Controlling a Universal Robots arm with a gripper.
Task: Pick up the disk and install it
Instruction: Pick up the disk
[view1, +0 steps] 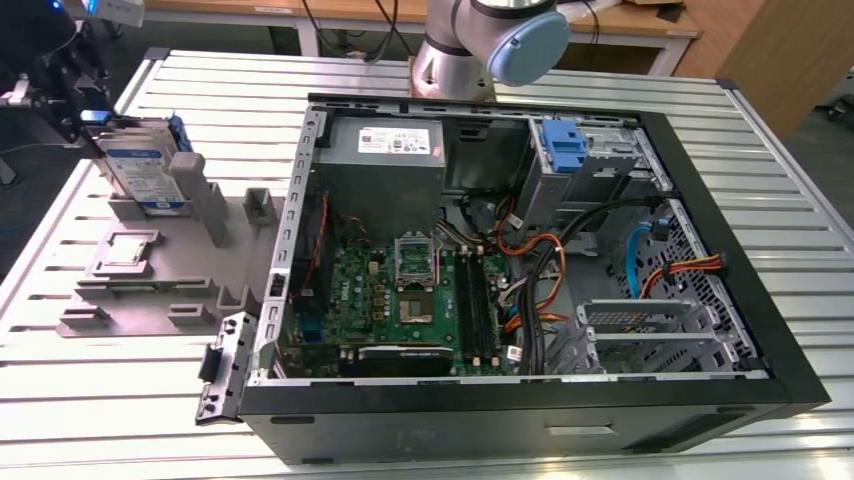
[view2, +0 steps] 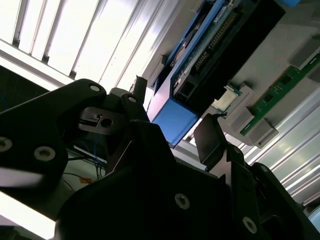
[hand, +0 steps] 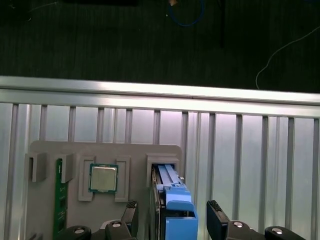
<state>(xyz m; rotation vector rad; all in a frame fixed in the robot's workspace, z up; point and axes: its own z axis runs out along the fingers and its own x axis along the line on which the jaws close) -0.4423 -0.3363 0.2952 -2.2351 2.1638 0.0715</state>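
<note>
The disk (view1: 139, 166) stands on edge in a grey holder (view1: 174, 292) on the slatted table, at the exterior view's left, beside the open computer case (view1: 534, 400). It is silver-grey with a white-and-blue label and blue rails. My gripper (view1: 83, 120) hangs over its top end. In the first wrist view the blue rail of the disk (hand: 175, 202) lies between my two fingertips (hand: 217, 220), with a gap on each side. The second wrist view shows the disk's blue end (view2: 175, 120) just past my gripper (view2: 173, 111). The gripper (hand: 172, 212) is open and straddles the disk without touching it.
The holder (hand: 130, 152) also carries a processor chip (hand: 103, 178) and a green memory stick (hand: 58, 200). Inside the case are a grey power-supply box (view1: 384, 140), a blue bracket (view1: 567, 150) by the drive bay, the motherboard (view1: 407, 295) and loose cables (view1: 561, 270). The arm's base (view1: 481, 50) stands behind the case.
</note>
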